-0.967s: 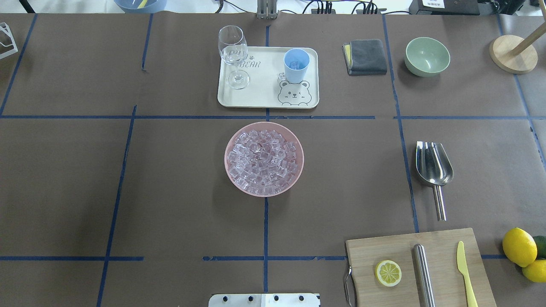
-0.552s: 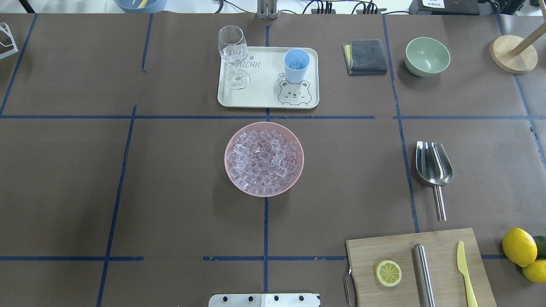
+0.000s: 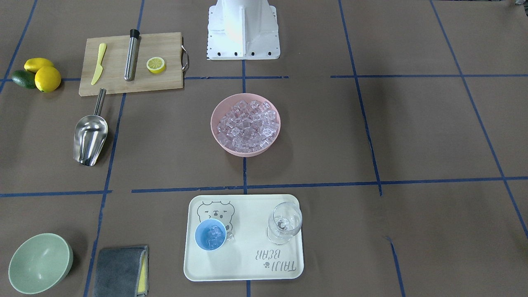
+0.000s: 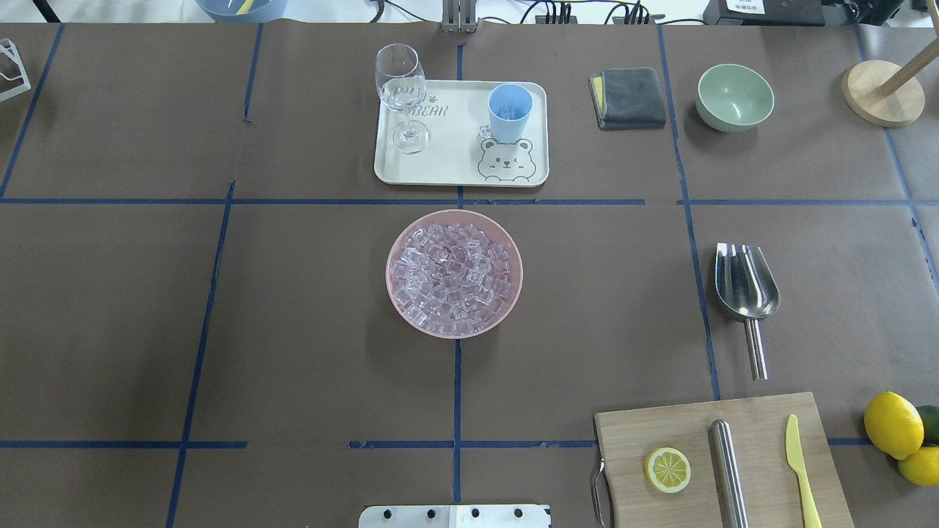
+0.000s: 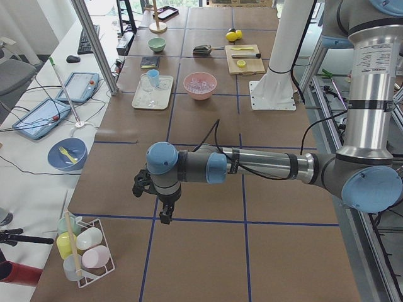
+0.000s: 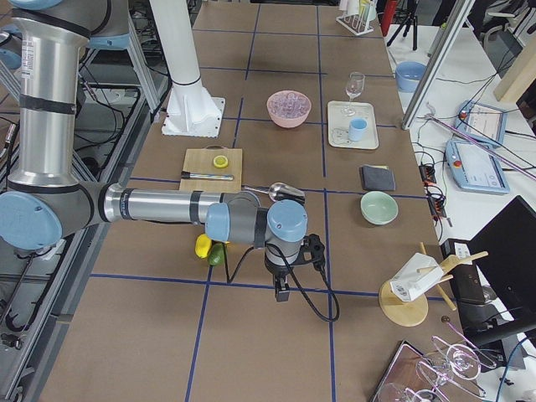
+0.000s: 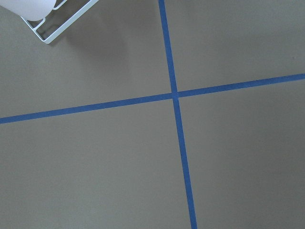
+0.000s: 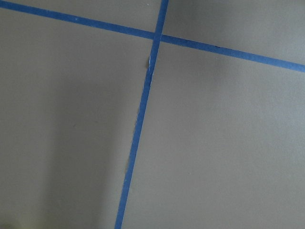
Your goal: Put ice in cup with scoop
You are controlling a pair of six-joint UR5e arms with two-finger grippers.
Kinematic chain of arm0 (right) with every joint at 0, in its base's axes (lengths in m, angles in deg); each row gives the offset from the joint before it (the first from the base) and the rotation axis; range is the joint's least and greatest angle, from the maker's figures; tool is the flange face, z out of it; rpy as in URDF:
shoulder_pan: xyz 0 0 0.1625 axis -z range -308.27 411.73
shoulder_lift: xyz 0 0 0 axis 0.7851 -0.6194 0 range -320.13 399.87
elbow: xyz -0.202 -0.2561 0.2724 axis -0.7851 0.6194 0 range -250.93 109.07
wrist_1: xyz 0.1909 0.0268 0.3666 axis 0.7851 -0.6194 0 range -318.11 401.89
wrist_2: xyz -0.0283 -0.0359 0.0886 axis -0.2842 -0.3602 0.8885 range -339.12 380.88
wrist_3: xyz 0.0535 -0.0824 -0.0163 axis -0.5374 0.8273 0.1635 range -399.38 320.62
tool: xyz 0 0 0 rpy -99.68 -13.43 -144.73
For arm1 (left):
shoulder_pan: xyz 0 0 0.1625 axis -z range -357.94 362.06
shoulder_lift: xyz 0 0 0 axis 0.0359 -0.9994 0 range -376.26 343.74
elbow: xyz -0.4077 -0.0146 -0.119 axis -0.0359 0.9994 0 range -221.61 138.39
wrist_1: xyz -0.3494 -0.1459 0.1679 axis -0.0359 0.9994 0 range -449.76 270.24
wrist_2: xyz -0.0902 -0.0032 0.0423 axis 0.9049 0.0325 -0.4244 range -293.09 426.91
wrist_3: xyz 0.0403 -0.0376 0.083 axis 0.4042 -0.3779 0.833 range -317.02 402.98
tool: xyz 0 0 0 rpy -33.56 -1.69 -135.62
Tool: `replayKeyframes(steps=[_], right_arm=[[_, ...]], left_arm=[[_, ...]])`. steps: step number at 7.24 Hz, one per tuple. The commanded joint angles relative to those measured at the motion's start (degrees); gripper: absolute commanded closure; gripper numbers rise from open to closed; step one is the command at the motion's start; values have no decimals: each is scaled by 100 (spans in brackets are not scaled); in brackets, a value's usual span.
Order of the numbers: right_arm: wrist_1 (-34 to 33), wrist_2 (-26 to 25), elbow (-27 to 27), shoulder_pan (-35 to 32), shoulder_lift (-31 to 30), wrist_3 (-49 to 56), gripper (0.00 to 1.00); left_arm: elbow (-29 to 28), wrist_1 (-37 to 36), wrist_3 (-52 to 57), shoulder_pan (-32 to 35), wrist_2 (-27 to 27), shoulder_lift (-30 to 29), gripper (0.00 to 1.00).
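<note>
The ice (image 4: 451,275) fills a pink bowl (image 4: 513,293) at the table's middle, also in the front view (image 3: 246,125). The light-blue cup (image 4: 510,111) stands on the tray with a few cubes inside (image 3: 211,237); one loose cube (image 4: 484,132) lies beside it. The steel scoop (image 4: 745,290) lies on the table at the right, blade away from the robot. The left gripper (image 5: 165,217) hangs over bare table far off to the left. The right gripper (image 6: 282,293) hangs over bare table far off to the right. I cannot tell whether either is open or shut.
The cream tray (image 4: 455,165) also holds a wine glass (image 4: 401,95). A grey cloth (image 4: 628,97), a green bowl (image 4: 734,96) and a wooden stand (image 4: 882,92) sit at the back right. A cutting board (image 4: 660,425) carries a lemon half, a steel cylinder and a yellow knife. Lemons (image 4: 893,425) lie beside it.
</note>
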State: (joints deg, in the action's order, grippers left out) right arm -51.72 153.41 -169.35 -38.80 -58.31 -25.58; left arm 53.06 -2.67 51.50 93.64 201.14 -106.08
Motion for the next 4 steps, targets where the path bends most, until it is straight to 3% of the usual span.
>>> replayKeyframes(steps=[1, 4], right_arm=[[0, 1, -2, 0, 0, 0, 0], [0, -8, 7, 0, 0, 1, 0]], left_arm=[[8, 0, 0, 0, 7, 0, 0], [34, 27, 9, 0, 16, -9, 0]])
